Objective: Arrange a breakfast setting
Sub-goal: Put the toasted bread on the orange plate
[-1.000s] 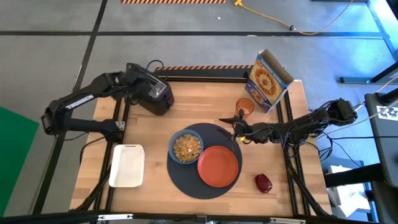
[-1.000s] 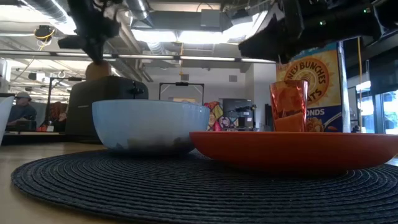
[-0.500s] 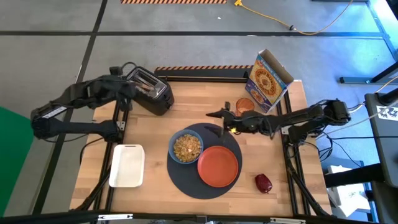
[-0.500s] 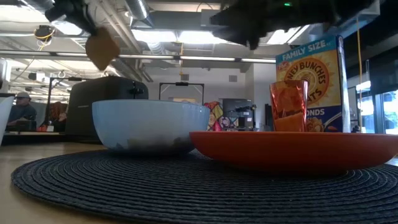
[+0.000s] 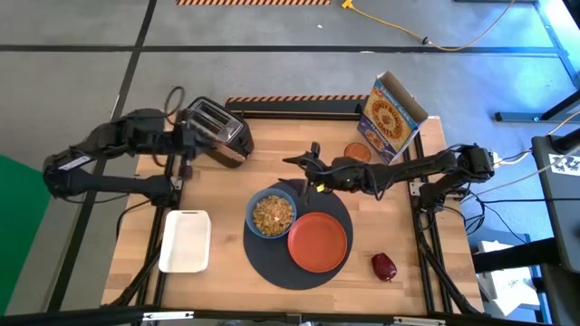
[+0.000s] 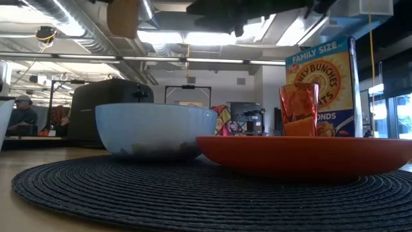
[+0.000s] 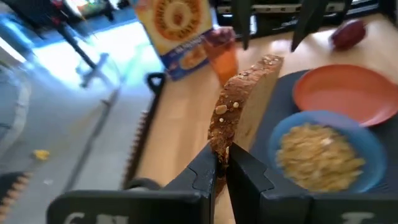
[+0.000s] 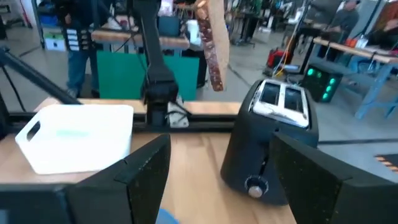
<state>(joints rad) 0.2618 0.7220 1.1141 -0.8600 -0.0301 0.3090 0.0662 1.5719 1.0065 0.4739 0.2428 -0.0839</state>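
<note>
My left gripper (image 5: 185, 149) is shut on the brown toast slice (image 7: 244, 107), in the air over the near side of the black toaster (image 5: 218, 136). The toast also shows in the low view (image 6: 123, 16) and the right wrist view (image 8: 209, 45). My right gripper (image 5: 304, 163) is open and empty above the table, between the toaster and the translucent orange cup (image 5: 357, 154). The blue bowl (image 5: 272, 215) of cereal and the orange plate (image 5: 317, 241) sit on the dark-grey mat (image 5: 272, 264). The dark-red fruit (image 5: 383, 266) lies on the table right of the mat. My left gripper pinches the toast's crust edge (image 7: 219, 148) between its two fingers, which lie on the slice's two flat faces. The fingers come from above, slanting down. The slice hangs below them, upright, clear of the toaster and the table.
A cereal box (image 5: 391, 118) stands at the far right behind the cup. A white tray (image 5: 185, 241) lies at the near left. Bare wood shows between the toaster and the mat.
My left gripper has drawn the toast up out of the toaster and gone toward the table's near edge, so the slice hangs clear and higher. My right gripper has gone from over the mat's far edge toward the left and far, closer to the toaster.
</note>
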